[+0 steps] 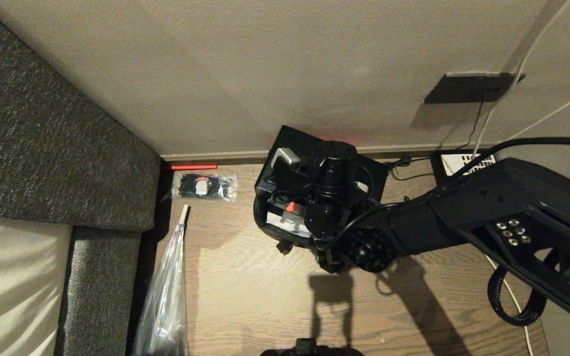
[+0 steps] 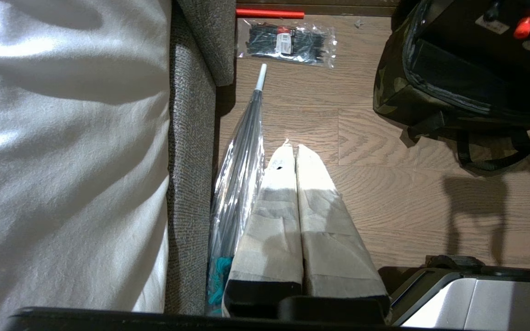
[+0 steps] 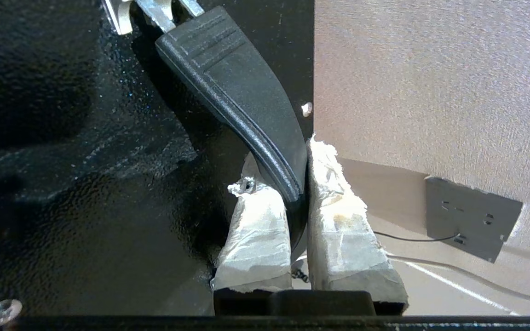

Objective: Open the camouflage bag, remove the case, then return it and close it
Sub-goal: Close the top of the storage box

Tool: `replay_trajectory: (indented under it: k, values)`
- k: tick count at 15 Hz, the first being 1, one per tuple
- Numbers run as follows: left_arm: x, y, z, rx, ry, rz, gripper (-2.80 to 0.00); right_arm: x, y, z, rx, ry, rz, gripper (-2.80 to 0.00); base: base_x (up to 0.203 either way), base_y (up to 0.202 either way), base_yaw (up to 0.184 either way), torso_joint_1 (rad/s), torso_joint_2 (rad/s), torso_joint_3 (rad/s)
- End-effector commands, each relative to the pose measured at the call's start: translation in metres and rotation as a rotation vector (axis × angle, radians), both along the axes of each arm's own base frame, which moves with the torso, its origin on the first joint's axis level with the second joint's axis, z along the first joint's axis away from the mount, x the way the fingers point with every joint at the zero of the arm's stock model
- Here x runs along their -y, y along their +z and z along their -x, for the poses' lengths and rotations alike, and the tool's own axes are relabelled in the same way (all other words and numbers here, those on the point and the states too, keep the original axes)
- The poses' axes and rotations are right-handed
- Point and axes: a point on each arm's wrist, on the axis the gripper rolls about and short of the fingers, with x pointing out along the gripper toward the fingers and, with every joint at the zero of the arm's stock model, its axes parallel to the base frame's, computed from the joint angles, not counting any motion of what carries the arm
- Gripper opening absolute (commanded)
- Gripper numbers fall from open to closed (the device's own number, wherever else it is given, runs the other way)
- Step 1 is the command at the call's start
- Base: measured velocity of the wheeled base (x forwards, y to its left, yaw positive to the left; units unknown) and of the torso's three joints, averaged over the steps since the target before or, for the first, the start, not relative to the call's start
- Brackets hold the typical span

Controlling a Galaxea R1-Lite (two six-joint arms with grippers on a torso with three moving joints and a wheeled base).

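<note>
Wood-plank floor [image 1: 245, 296] runs up to a pale wall, with a grey sofa [image 1: 42, 148] on the robot's left. Against the skirting sits the bag [image 2: 412, 92], open at the top, and rising out of it is the case [image 1: 309, 148], a black box lying tilted, its handle side turned up. The right gripper [image 3: 298, 184] is pinched tight on the case's black handle [image 3: 242, 92], its taped fingers [image 3: 338, 220] pressing it from both sides. The left gripper [image 2: 295, 151] hangs idle near the sofa edge, fingers together on nothing (a packet of ties [image 2: 288, 41] lies beyond it).

The case looks part-way out. To lift well, the pull should run straight along the case's long axis, so its lower edge clears the bag's rim without dragging the soft walls up; the grip sits near one end of the handle, so the case may swing.

That axis runs at a slant, handle side uppermost, broad face turned upward and askew to the wall.
</note>
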Motion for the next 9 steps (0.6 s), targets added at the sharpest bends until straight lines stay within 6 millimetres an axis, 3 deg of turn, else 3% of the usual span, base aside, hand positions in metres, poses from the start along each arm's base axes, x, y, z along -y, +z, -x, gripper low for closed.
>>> replay_trajectory:
  k: [1,9]
  values:
    - [0.000,-0.001,0.000,-0.003,0.000,0.000,-2.80,0.005,0.003,0.004,-0.003,0.001,0.012,-2.80,0.000,0.000,0.000,0.000,0.00,0.000]
    - [0.000,-0.001,0.000,-0.003,0.000,0.000,-2.80,0.021,0.017,0.024,-0.070,0.021,0.020,-2.80,0.000,0.000,0.000,0.000,0.00,0.000]
